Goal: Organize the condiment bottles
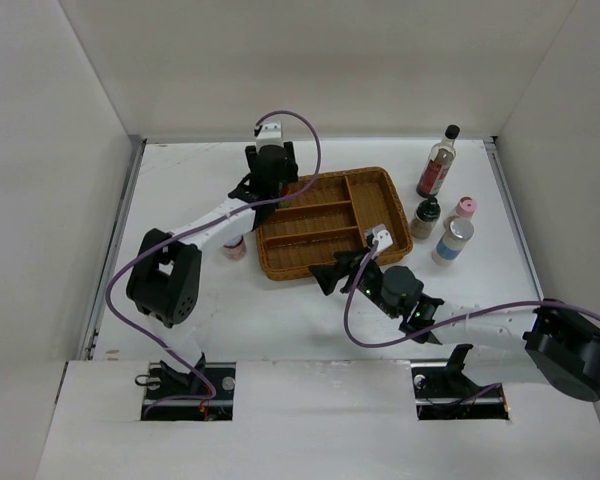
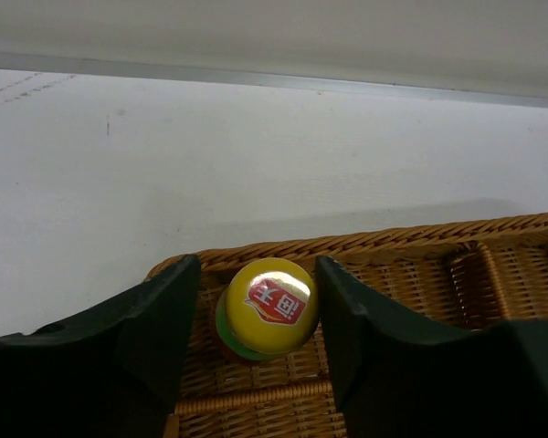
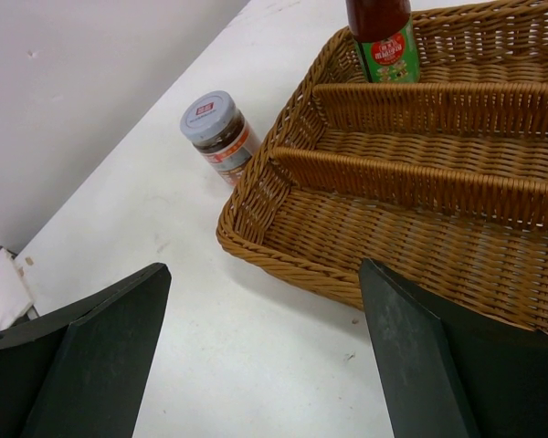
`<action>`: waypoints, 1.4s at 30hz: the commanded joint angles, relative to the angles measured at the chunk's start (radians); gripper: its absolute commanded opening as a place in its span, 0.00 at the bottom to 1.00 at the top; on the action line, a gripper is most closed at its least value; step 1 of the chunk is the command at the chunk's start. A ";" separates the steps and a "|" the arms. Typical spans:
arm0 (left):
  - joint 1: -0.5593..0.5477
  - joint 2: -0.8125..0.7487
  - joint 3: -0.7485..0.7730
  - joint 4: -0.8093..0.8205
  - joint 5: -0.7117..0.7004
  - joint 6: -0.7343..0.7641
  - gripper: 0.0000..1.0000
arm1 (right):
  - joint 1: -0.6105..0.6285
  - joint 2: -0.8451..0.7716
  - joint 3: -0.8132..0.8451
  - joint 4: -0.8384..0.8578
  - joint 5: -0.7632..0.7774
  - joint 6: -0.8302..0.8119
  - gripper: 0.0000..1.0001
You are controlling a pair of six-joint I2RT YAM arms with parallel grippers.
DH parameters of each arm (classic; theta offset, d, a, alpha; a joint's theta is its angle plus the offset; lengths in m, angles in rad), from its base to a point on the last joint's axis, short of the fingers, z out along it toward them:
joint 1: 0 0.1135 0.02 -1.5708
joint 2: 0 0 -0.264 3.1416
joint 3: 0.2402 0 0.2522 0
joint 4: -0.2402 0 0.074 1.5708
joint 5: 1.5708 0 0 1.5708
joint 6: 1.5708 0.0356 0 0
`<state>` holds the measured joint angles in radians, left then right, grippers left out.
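Note:
The yellow-capped sauce bottle stands upright in the far left compartment of the wicker tray. My left gripper is open and straddles its cap, with a small gap on the left side. In the top view the left gripper hides it. The right wrist view shows its red-green body. The white-lidded jar stands on the table left of the tray. My right gripper is open and empty by the middle of the tray's near edge. The tall clear bottle, dark shaker, pink-capped jar and silver-lidded jar stand right of the tray.
The tray has long dividers, and only the sauce bottle shows in it. White walls enclose the table on three sides. Purple cables loop over both arms.

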<state>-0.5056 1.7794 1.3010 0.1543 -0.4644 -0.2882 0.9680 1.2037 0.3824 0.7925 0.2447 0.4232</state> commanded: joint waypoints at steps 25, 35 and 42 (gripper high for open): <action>0.020 -0.552 -0.574 -0.145 -0.091 -0.146 0.81 | -0.021 -0.036 0.000 0.022 0.007 0.017 0.97; 0.019 -0.489 -0.621 -0.092 -0.195 -0.166 0.83 | -0.019 0.008 0.015 0.019 -0.004 0.015 0.97; 0.058 -0.433 -0.641 -0.032 -0.168 -0.166 0.77 | -0.021 0.010 0.015 0.017 -0.005 0.019 0.97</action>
<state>-0.4637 1.3422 0.6704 0.0608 -0.6220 -0.4423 0.9550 1.2053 0.3763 0.7876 0.2443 0.4343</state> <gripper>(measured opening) 0.783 0.974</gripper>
